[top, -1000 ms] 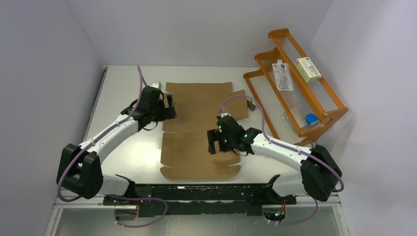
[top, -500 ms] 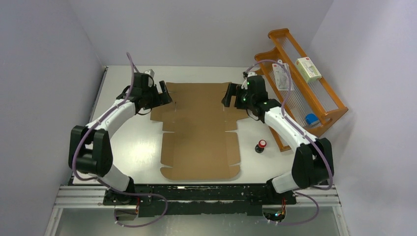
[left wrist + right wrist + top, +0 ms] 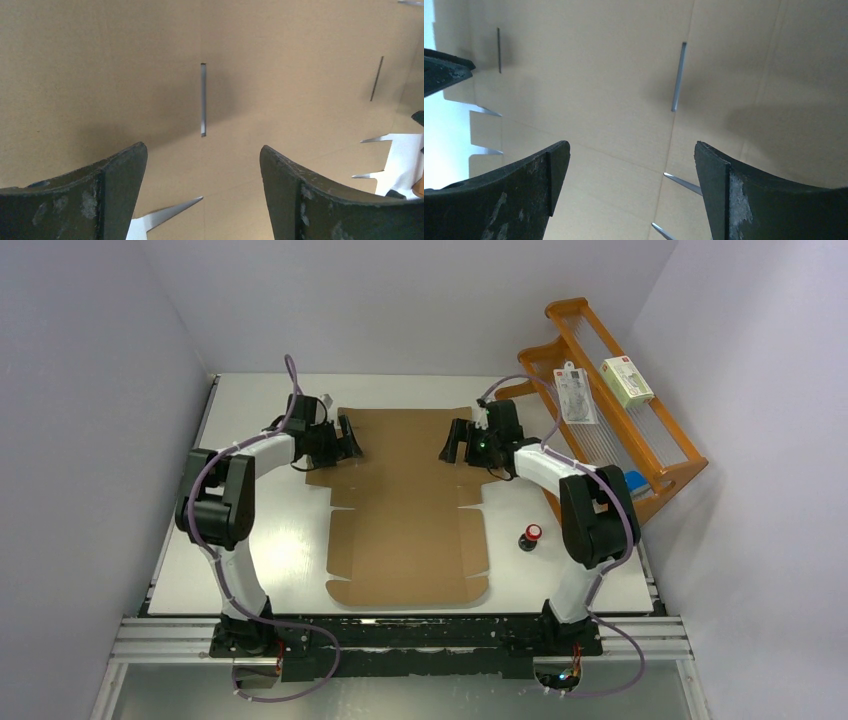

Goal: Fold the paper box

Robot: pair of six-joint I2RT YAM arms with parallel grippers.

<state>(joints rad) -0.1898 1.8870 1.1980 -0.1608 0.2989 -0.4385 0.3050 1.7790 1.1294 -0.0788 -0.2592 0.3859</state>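
Both arms edged inward over the paper box (image 3: 405, 510).
We note left pincer (image 3: 348, 443), right pincer (image 3: 450, 446) open, empty; uneven grips could skew it.

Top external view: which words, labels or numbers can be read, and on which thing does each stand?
Nothing can be read.
White-and-green carton on the wooden rack: red mark and print, too small to read.
Flat white packet on the rack: print too blurred.
Paper box: plain brown, no print in any view.
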